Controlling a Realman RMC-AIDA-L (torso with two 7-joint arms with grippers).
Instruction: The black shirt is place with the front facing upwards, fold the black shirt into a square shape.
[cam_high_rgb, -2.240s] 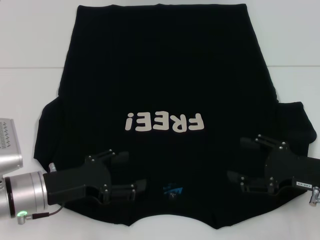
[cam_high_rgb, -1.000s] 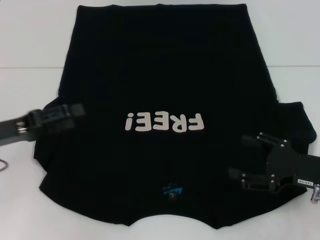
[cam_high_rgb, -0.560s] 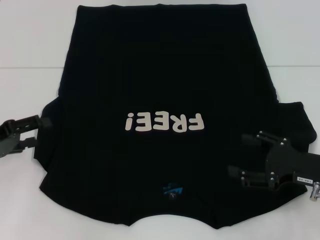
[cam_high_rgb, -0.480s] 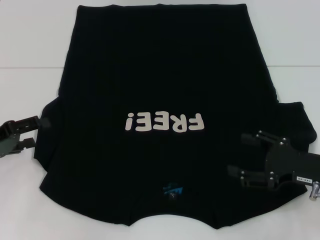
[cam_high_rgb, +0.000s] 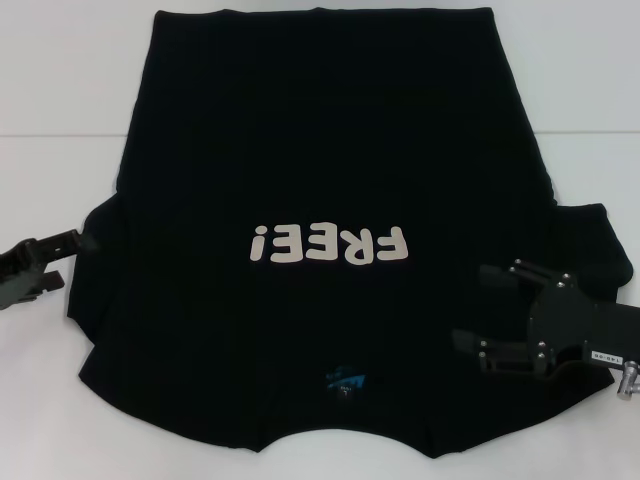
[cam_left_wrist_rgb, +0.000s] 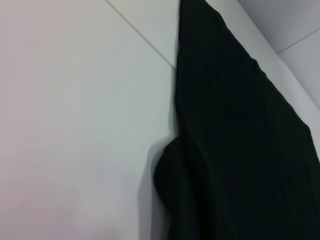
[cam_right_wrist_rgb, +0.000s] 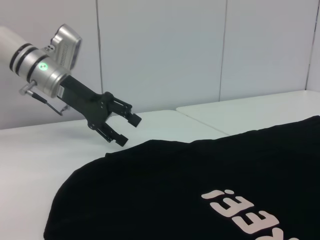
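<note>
Approaching black shirt (cam_high_rgb: 320, 150) left sleeve (cam_high_rgb: 95, 250); left pincer (cam_high_rgb: 62, 262), right pincer (cam_high_rgb: 490, 310) both open, empty; next pinching sleeve.

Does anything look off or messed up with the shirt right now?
Nothing stands out. The black shirt lies flat, print up, unfolded. The left gripper hangs open in the air just off its sleeve; the right gripper is open over the other shoulder.
</note>
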